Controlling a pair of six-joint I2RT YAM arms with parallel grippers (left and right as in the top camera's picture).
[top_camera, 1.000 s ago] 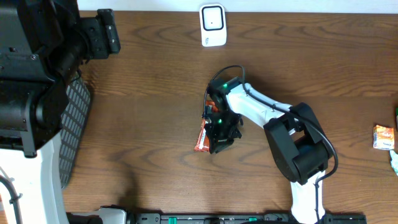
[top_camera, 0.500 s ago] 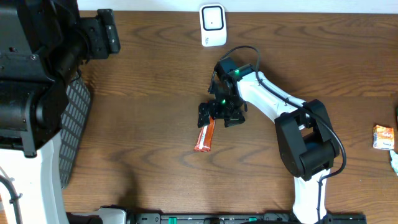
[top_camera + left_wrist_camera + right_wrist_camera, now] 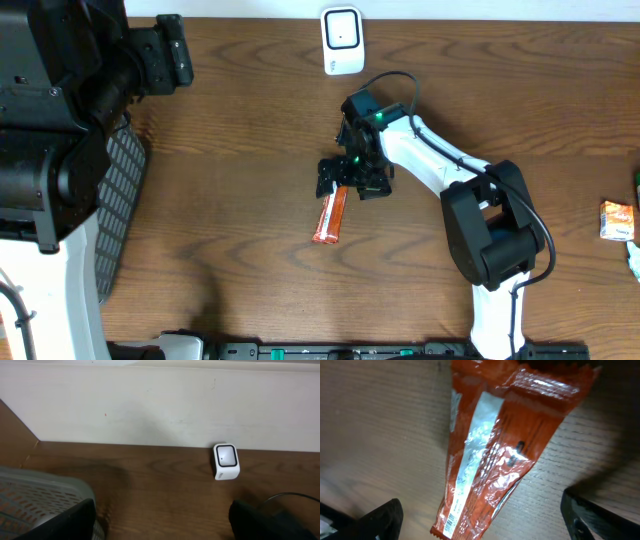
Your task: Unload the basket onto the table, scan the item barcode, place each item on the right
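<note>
The item is an orange foil snack packet (image 3: 331,218) lying flat on the wooden table, free of any grip. In the right wrist view the packet (image 3: 495,450) shows a white strip, with its barcode (image 3: 451,520) at the near end. My right gripper (image 3: 350,182) hovers over the packet's upper end, open, its fingers (image 3: 382,519) wide to either side. The white scanner (image 3: 341,40) stands at the table's back edge, and the scanner (image 3: 226,461) also shows in the left wrist view. My left gripper (image 3: 162,522) is open with nothing in it, far to the left.
A grey mesh basket (image 3: 120,190) sits at the left under the left arm. A small orange and white pack (image 3: 617,220) lies at the right edge. A pale wall (image 3: 160,405) runs behind the table.
My right gripper opened and let go of the packet, then shifted back toward the scanner. The packet now lies on the table. The left arm has not moved.
</note>
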